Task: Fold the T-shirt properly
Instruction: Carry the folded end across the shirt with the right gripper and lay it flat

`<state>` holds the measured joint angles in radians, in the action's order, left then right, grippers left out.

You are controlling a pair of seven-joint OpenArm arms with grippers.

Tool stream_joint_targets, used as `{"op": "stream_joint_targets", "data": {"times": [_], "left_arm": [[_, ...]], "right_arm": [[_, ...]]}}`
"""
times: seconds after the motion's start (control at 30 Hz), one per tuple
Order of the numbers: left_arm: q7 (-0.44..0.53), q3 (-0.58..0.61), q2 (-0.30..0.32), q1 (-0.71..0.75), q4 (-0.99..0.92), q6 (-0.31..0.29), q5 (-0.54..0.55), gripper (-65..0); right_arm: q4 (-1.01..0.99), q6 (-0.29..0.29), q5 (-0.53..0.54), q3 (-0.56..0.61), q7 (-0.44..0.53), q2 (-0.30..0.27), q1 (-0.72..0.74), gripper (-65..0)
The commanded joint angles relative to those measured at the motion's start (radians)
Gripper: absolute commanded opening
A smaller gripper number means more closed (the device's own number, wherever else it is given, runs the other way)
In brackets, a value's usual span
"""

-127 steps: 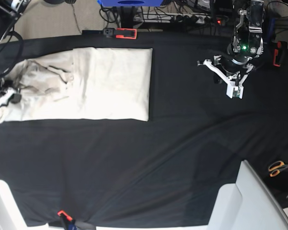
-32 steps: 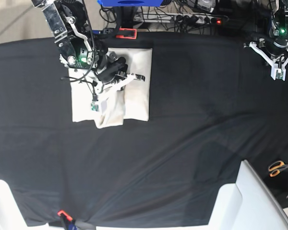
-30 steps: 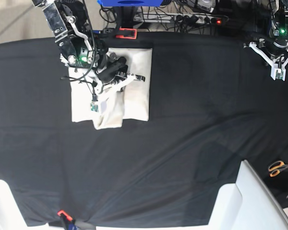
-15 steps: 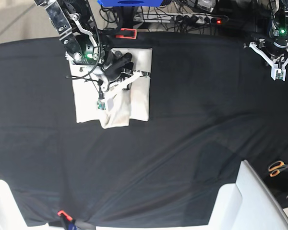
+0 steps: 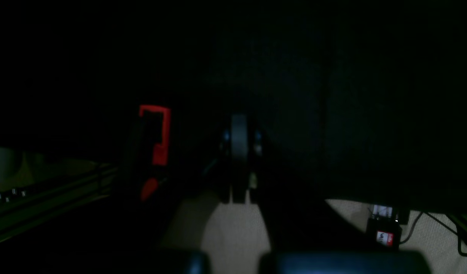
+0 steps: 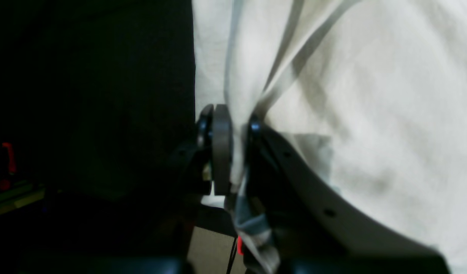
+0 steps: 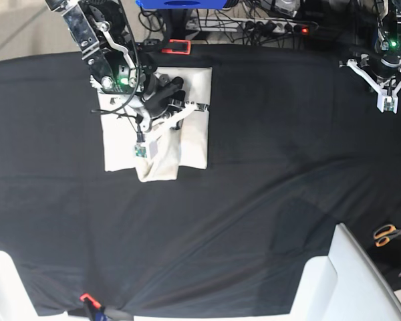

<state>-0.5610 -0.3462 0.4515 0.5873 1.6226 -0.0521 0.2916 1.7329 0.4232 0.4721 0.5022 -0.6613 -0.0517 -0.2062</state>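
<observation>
The cream T-shirt lies folded into a compact rectangle at the back left of the black cloth, with a doubled flap hanging past its front edge. My right gripper is over the shirt and shut on a pinch of its fabric. The right wrist view shows the jaws closed on the gathered cream cloth. My left gripper is at the back right corner, far from the shirt. The dark left wrist view shows its fingers together and empty. The dark printed mark is not visible.
A black cloth covers the table. A red clamp sits at the back edge behind the shirt. Orange scissors and a white bin are at the front right. An orange clip is at the front edge.
The shirt's left part, spread out 4 s ago, now lies folded over its body. In the last second my right gripper shifted slightly right with the fabric. The left arm moved earlier to the back right corner.
</observation>
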Motion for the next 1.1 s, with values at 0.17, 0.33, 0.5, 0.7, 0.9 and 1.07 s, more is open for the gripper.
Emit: {"op": "stream_joint_targets", "data": {"times": [0.17,0.33,0.5,0.7,0.9,1.07], "left_arm": [[0.017,-0.007,0.014,0.003,0.009,0.005,-0.004,-65.0],[0.017,-0.007,0.014,0.0,-0.006,0.005,-0.004,-65.0],[0.017,-0.006,0.014,-0.031,-0.057,0.005,-0.004,-65.0],[0.019,-0.006,0.014,-0.031,-0.052,0.005,-0.004,-65.0],[0.019,-0.015,0.014,-0.031,-0.052,0.005,-0.004,-65.0],[0.019,-0.015,0.014,-0.031,-0.052,0.005,-0.004,-65.0]], "right_arm": [[0.017,-0.008,0.01,0.002,0.013,0.006,0.007,-39.3],[0.017,-0.01,0.01,0.003,0.011,0.006,0.009,-32.0],[0.025,-0.105,0.01,0.003,-0.008,0.006,0.009,-32.3],[0.108,-0.111,0.01,-0.009,-0.047,-0.029,-0.006,-52.7],[0.103,-0.111,0.01,-0.023,-0.136,-0.044,-0.046,-64.4],[0.091,-0.111,0.009,-0.063,-0.142,-0.044,-0.065,-64.5]]}}
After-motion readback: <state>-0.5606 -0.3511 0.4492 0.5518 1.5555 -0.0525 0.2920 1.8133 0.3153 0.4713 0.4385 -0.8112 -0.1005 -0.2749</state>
